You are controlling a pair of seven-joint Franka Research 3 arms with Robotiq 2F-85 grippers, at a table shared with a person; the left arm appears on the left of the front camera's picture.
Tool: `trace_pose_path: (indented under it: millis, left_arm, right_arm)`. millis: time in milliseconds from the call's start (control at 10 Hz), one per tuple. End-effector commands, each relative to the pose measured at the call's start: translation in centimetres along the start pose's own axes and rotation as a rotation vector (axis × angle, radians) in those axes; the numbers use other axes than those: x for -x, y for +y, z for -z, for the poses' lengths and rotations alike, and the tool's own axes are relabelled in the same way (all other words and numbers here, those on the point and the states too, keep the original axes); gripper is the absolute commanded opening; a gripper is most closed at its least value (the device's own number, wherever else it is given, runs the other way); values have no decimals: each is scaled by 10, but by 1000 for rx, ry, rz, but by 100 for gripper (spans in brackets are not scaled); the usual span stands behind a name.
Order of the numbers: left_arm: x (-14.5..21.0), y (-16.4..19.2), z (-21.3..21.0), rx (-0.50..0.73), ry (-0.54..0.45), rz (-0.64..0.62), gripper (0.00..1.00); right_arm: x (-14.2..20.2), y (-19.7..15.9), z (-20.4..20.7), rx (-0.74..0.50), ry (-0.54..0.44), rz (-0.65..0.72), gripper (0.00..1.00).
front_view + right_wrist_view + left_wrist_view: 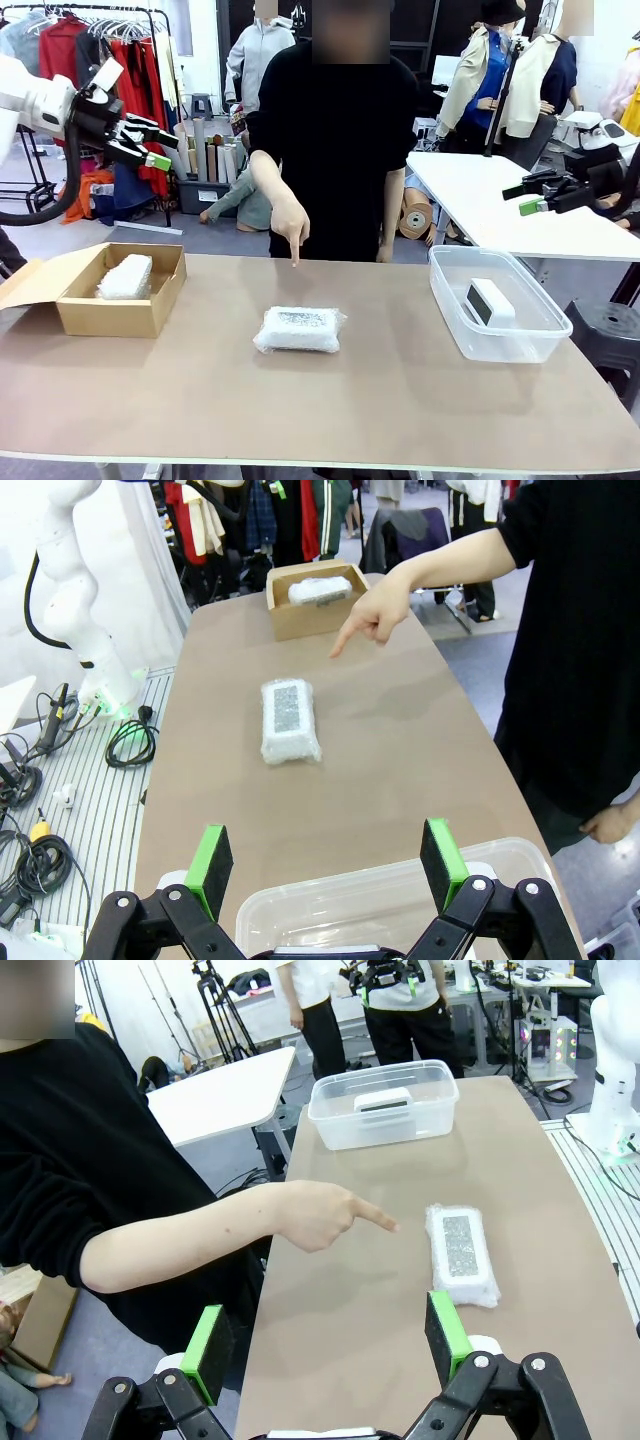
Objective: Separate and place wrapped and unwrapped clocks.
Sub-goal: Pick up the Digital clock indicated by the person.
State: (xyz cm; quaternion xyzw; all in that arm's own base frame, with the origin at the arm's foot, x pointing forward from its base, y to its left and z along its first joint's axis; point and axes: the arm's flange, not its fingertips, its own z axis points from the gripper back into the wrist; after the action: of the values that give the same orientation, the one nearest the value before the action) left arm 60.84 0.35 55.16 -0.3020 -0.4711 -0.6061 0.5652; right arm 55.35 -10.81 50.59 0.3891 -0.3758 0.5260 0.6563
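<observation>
A flat wrapped clock [299, 329] [462, 1254] [288, 721] in crinkly plastic with a speckled label lies mid-table. A rounded wrapped clock [126, 277] [320, 590] rests in the cardboard box [150, 306] [296, 622] at left. The bare white clock [488, 301] [384, 1103] with a dark face sits in the clear plastic tub [530, 338] [340, 1128] [330, 905] at right. A person's hand [291, 226] [325, 1213] [372, 612] points down at the table behind the flat bundle. My left gripper [158, 142] [328, 1344] hangs open, high above the box. My right gripper [528, 198] [328, 862] is open above the tub.
The box's lid flap [32, 277] lies open to the left. A white table [500, 200] stands behind at right, clothes racks [110, 60] behind at left. Bare tabletop [380, 400] stretches across the front. Cables [40, 810] lie on the floor beside the table.
</observation>
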Motion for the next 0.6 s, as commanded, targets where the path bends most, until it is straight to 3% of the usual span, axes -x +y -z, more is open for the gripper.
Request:
trace_pose_path:
  millis: [0, 300, 500]
  left_arm:
    - [2, 3, 11, 21, 81, -34, 100]
    - [4, -2, 61, 128, 390, -123, 100]
    - [6, -12, 93, 230, 467, -132, 100]
  right_arm:
    - [-2, 1, 0, -1, 4, 2, 100]
    - [-2, 1, 0, -1, 4, 2, 100]
    - [-2, 1, 0, -1, 4, 2, 100]
